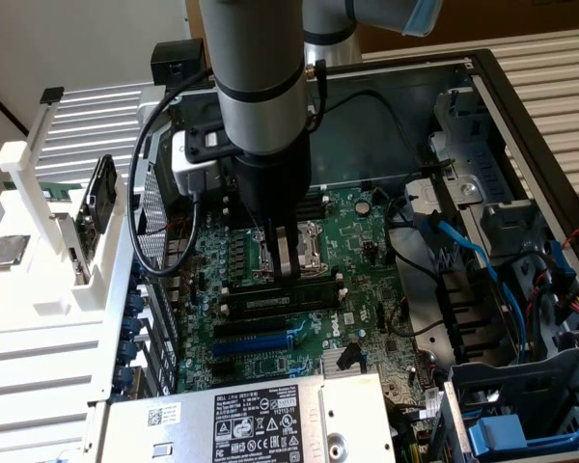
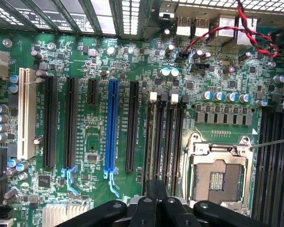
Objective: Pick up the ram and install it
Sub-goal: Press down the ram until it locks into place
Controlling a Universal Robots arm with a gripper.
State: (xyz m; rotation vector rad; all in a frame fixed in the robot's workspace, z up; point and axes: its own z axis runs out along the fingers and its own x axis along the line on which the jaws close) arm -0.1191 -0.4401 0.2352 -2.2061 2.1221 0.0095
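**Ram in slot, fingers just above**

Ram (image 1: 282, 292) lies lengthwise in a memory slot (image 1: 280, 304) on the motherboard (image 1: 367, 251), just below the CPU socket (image 1: 304, 253) in the exterior view — white clips at both ends. Gripper (image 1: 282, 268) stands upright over the ram's middle, fingers (image 1: 287, 258) pressed together, tips just above its top edge. Blue slot (image 1: 256, 341) nearby; case (image 1: 521, 106) around.

The motherboard (image 2: 132, 61) is green, with black memory slots (image 2: 163, 142) and one blue expansion slot (image 2: 111, 127). A white slot (image 2: 23, 113) lies alongside; red-and-black twisted wires (image 2: 246, 26) run near the ports.
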